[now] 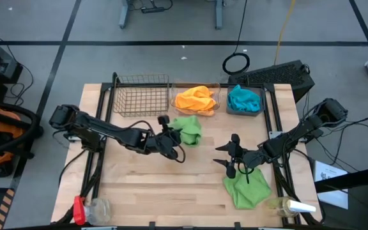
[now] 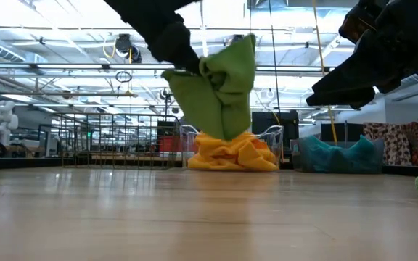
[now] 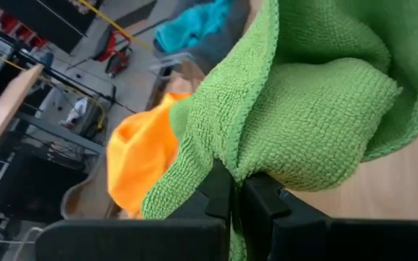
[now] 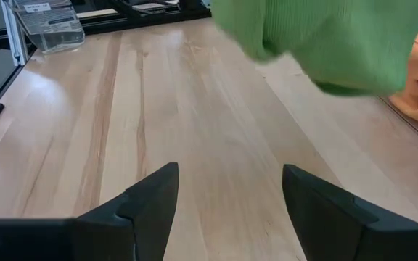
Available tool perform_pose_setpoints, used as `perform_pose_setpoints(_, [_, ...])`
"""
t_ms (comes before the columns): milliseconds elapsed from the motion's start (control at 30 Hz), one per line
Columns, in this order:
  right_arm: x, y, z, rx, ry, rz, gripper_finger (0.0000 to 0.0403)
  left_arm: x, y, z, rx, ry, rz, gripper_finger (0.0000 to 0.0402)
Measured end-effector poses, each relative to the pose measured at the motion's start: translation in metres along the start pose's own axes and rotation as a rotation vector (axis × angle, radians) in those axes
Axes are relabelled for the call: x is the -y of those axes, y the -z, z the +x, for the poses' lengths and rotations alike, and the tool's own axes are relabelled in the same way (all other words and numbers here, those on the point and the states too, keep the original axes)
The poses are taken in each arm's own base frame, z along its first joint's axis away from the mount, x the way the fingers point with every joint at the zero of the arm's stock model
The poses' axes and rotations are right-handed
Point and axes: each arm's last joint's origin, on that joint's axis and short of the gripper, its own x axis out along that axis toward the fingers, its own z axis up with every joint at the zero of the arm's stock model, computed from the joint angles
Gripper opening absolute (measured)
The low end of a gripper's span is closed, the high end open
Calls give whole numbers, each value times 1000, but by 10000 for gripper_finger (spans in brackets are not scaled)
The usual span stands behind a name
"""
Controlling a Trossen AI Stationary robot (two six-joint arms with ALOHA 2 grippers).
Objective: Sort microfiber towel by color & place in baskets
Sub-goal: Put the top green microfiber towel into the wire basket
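Three baskets lined along far edge of bench (image 1: pixel 139 185): wire basket (image 1: pixel 141 96) at left, middle tub (image 1: pixel 217 102) beside it, third tub (image 1: pixel 246 110) at right. One towel (image 1: pixel 196 98) piled in middle tub, another (image 1: pixel 244 98) in third tub. Held towel (image 1: pixel 188 130) lifted off bench by left gripper (image 1: pixel 168 135), just before middle tub. Right gripper (image 1: pixel 230 158) positioned right of centre, above bench; fourth towel (image 1: pixel 246 188) laid on bench just before it, near front edge.

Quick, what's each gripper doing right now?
Left gripper: shut on the green towel, lifted off the table.
Right gripper: open, empty.
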Motion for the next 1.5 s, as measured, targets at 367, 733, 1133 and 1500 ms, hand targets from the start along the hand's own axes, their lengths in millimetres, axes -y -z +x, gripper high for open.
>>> perform_pose_setpoints(367, [0,0,0,0,0,0,238,-28,-12,-30,77,-88,-22,17])
perform_pose_setpoints(733, [0,0,0,0,0,0,238,-61,-17,-62,115,-255,-46,17])
perform_pose_setpoints(1133, [0,0,0,-1,0,0,238,-95,-10,-76,54,-409,-59,17])
perform_pose_setpoints(1500, [0,0,0,-1,0,16,238,-114,4,-64,-20,-386,-84,17])
